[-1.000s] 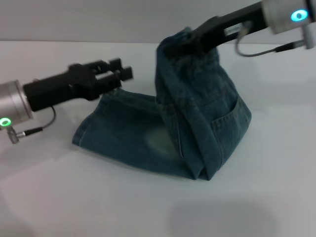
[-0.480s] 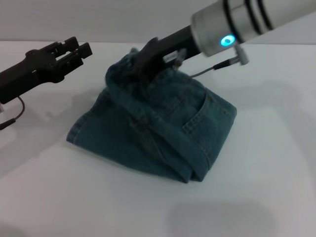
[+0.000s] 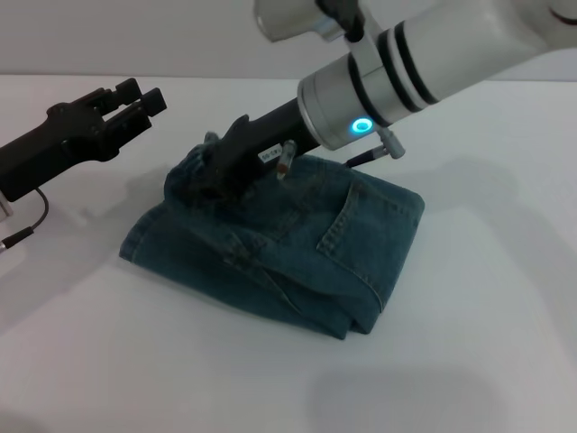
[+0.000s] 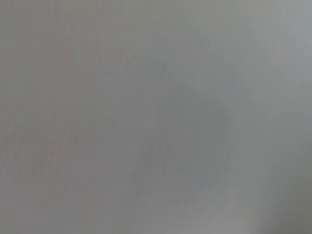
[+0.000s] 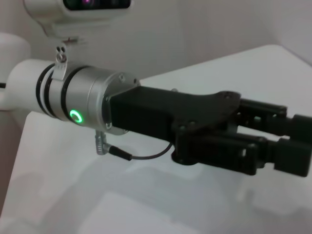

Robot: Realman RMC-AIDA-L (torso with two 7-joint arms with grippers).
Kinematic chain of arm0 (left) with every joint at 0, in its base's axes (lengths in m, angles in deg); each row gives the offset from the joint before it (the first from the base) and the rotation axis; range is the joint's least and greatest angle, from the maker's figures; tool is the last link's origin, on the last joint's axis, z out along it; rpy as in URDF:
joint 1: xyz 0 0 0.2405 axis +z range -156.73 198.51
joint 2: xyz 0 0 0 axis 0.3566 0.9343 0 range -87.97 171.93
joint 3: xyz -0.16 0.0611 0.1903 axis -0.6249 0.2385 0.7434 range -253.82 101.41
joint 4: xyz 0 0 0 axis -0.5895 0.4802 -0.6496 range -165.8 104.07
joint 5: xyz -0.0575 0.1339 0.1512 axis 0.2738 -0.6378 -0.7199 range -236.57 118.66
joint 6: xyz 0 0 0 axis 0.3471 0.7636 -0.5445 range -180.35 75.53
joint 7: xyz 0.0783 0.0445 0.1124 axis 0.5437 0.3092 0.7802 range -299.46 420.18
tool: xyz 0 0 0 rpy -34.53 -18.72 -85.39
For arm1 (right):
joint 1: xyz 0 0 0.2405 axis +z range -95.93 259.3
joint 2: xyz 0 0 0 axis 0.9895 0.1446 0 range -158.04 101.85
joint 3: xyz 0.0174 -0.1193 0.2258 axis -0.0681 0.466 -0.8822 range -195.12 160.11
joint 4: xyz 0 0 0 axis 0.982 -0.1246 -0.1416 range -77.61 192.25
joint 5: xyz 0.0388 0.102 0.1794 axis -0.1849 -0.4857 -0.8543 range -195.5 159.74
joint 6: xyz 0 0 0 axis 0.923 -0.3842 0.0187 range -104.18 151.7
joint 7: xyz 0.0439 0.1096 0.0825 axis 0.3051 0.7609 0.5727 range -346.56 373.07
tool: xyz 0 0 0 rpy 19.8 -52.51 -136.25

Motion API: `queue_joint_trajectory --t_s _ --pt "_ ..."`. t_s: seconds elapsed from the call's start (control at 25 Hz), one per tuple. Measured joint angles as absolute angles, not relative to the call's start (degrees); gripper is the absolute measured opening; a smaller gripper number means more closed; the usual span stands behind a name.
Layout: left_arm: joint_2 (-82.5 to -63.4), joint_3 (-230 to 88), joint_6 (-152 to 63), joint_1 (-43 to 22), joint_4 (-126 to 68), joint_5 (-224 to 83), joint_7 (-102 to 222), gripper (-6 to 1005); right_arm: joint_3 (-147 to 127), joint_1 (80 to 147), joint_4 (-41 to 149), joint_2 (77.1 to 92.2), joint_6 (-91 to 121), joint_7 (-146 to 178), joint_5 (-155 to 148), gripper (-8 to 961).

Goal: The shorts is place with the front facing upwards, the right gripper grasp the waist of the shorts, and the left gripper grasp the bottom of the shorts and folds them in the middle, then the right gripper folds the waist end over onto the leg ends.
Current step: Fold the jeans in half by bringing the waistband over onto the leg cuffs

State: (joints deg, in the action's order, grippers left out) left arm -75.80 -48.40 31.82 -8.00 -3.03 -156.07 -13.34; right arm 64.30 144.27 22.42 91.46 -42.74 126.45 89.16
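White table (image 3: pixel 469 361), folded shorts (image 3: pixel 297 253), pale wall (image 3: pixel 135 36) behind

Head view: high, looking forward and down over the counter (image 3: pixel 469 361).
Left wrist view: close on blank grey.
Right wrist view: sideways at the left claw (image 5: pixel 297 148), shared with head view.

No text, brand, number or sign can be read in any of the views. The only candidate is a small white label (image 3: pixel 270 153) on the right gripper (image 3: pixel 200 180) in the head view, and whatever is printed on it is too small to make out. The shorts (image 3: pixel 279 244) show stitching only, with no legible tag. The left wrist view shows a plain grey surface with no markings.
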Motion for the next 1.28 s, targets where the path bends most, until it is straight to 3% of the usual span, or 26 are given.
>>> queue_joint_trajectory --t_s 0.16,0.4,0.48,1.28 --pt "-75.8 -48.43 31.0 -8.28 -3.24 -155.78 -13.13 493 65.74 144.7 24.04 91.65 -40.99 126.47 87.84 46" --pt "-75.86 -48.26 30.82 -8.56 -3.33 -155.49 -12.53 493 66.39 143.69 23.56 91.62 -40.17 125.23 87.12 250" --pt "-75.87 -48.05 30.7 -8.65 -3.37 -155.27 -12.52 493 66.54 143.67 23.67 91.59 -40.08 124.18 87.15 475" --pt "-75.88 -48.47 25.6 -8.17 -6.26 -149.51 -8.83 493 73.93 143.14 14.06 91.15 -40.18 121.35 94.66 510"
